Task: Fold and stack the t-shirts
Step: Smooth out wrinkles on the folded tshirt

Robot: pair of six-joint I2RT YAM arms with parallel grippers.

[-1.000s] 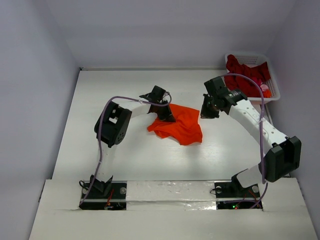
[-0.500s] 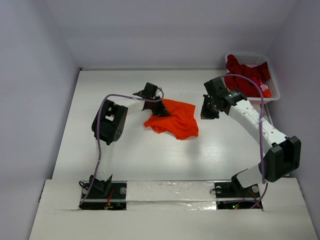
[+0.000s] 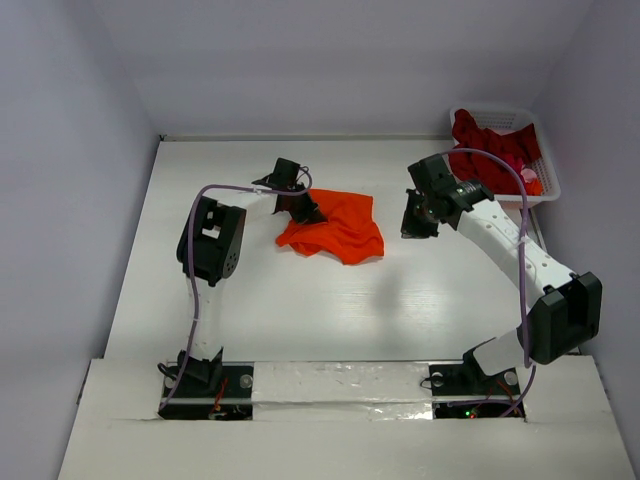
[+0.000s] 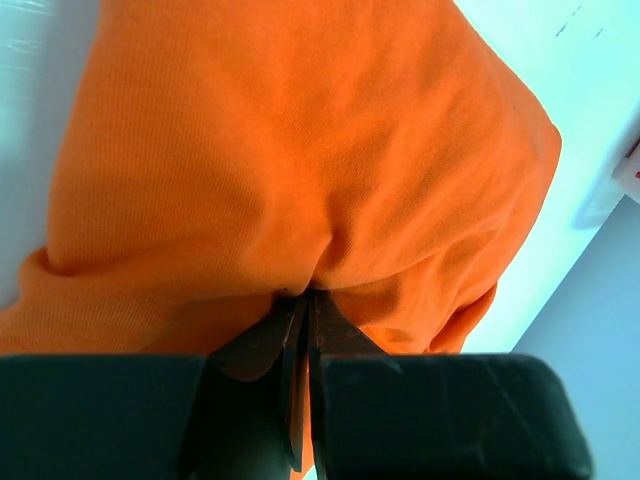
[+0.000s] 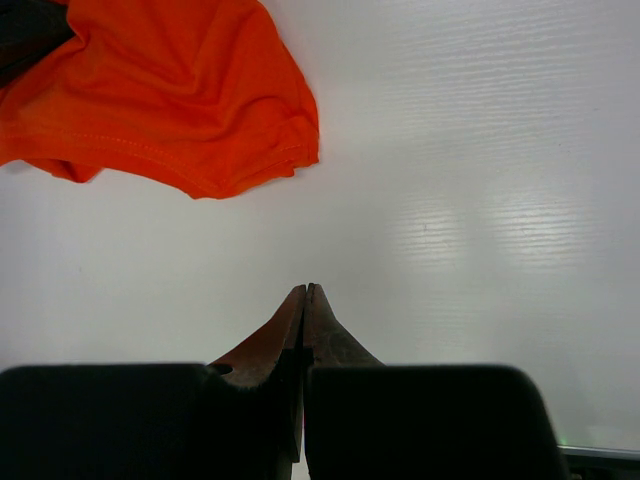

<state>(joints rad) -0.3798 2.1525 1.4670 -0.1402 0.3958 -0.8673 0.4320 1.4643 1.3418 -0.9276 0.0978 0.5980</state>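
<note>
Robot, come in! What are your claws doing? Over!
Left claw shut on bright orange cloth t-shirt. Right claw shut, empty, over white table. Dark red shirts in white lattice basket. Nothing blocking.

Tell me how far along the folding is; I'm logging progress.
Done: nothing looks folded or stacked. In hand: the left gripper is shut on the crumpled orange t-shirt; the right gripper is shut, holding nothing. Left: folding it, plus the red t-shirts heaped in the white basket.
</note>
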